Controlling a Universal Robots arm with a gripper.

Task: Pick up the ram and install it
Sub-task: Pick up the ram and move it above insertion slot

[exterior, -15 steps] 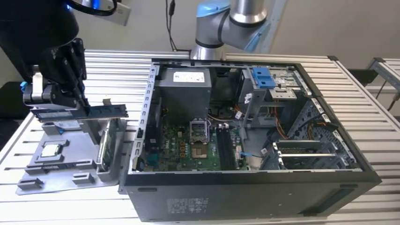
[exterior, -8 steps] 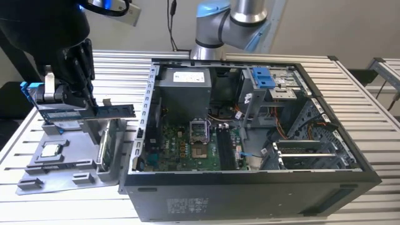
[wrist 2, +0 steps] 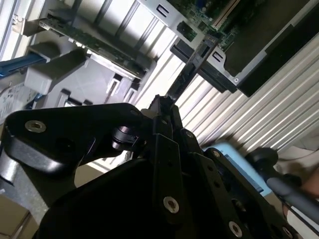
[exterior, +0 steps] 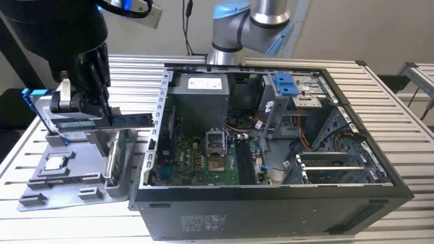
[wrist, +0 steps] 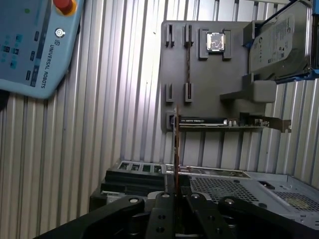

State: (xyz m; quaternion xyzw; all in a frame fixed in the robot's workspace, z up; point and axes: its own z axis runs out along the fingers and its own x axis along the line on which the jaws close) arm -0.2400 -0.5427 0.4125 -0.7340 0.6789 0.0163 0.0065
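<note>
1. Quick status: the black end effector (exterior: 85, 121) was clamped narrow around the middle of the long, narrow, flat dark ram (exterior: 132, 120) with the pale label; in the first wrist view the ram (wrist: 176, 134) showed edge-on, poking straight out from between the fingers.
2. The ram was up in the air and roughly level, over the grey plastic parts holder (exterior: 61, 189) on the exterior view's left; it was just beside the open black computer case (exterior: 271, 218) but not over it; as far as I could see, only the end effector touched it.
3. Progress, as I read it: the pick-up part looked done; the install part was all left, since the ram was not yet above the green motherboard (exterior: 196, 162) and not in any of the dark memory slots (exterior: 241, 160) down there.
4. Head count: two rams (one held, one standing in the holder), one end effector, one case, one holder; on the holder sat one small square silver processor chip (exterior: 54, 162), one green circuit board standing on edge (exterior: 115, 157) and one silver hard drive in a blue frame (exterior: 39, 107).
5. Also one pale blue teach pendant (wrist: 35, 40) lying on the ribbed silvery metal tabletop (exterior: 400, 127); the slots themselves I couldn't count reliably, so no number from me there.
</note>
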